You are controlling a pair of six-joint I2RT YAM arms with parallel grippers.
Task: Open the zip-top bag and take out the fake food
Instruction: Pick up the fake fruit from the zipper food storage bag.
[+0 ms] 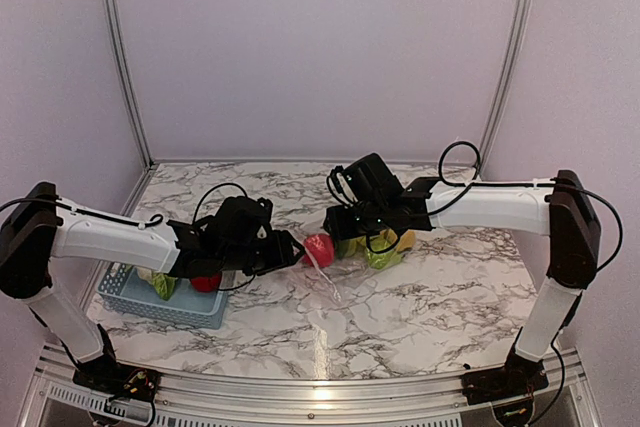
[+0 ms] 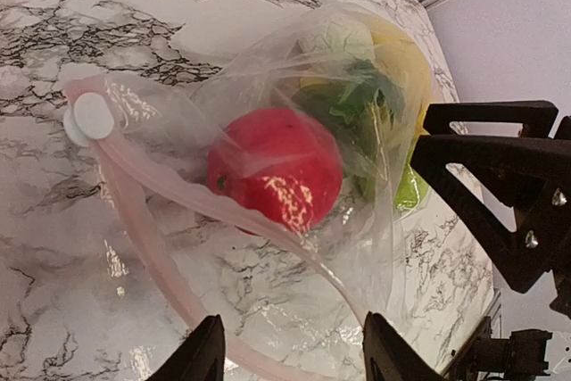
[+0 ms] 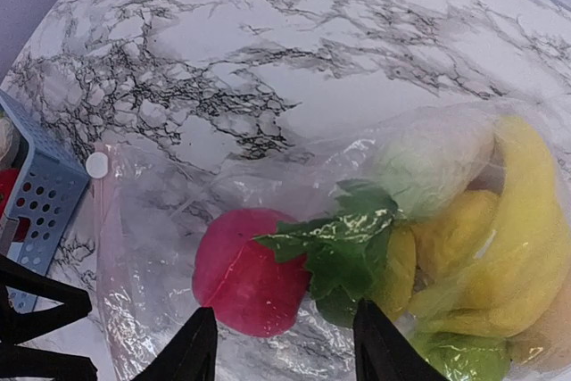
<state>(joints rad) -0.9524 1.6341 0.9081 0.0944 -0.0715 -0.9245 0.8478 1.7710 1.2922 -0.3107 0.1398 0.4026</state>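
Both our pincers stand half-wide. Our left gripper [image 2: 294, 354] straddles the pink zip strip [image 2: 144, 238] of the zip-top bag [image 2: 259, 69] lying mid-table; our right gripper [image 3: 281, 350] hangs over the fake food [image 3: 241, 278] inside. We judge opening underway; next, pinch opposite lips and spread.

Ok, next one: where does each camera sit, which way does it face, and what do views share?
Top external: above and behind the bases, looking down over the marble table; left arm and right arm show.
Left wrist: on the left arm, facing the zip-top bag; left pincer tips at bottom.
Right wrist: looking down on the same bag; right pincer tips at bottom.
Shared: both wrist views show the red apple inside.
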